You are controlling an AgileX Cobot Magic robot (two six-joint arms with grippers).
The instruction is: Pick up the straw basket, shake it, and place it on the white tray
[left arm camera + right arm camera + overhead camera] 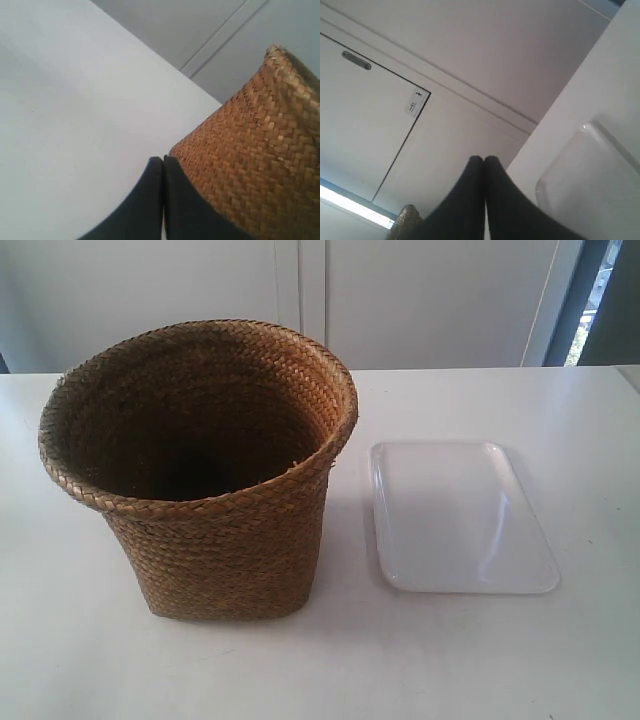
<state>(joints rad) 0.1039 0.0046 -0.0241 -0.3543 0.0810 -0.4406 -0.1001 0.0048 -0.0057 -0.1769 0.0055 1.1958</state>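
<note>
- Black left gripper, jaws pressed together, empty; straw basket wall just beside its tip.
- Right gripper also closed, empty; white tray lies just beyond it.
- Likely best: part the jaws before clamping the basket rim.

table: bears both items.
straw basket: upright on the table, at the exterior view's left.
tray: flat on the table, at the view's right, just beside the straw basket, not touching.
wall panels: behind the table.
</note>
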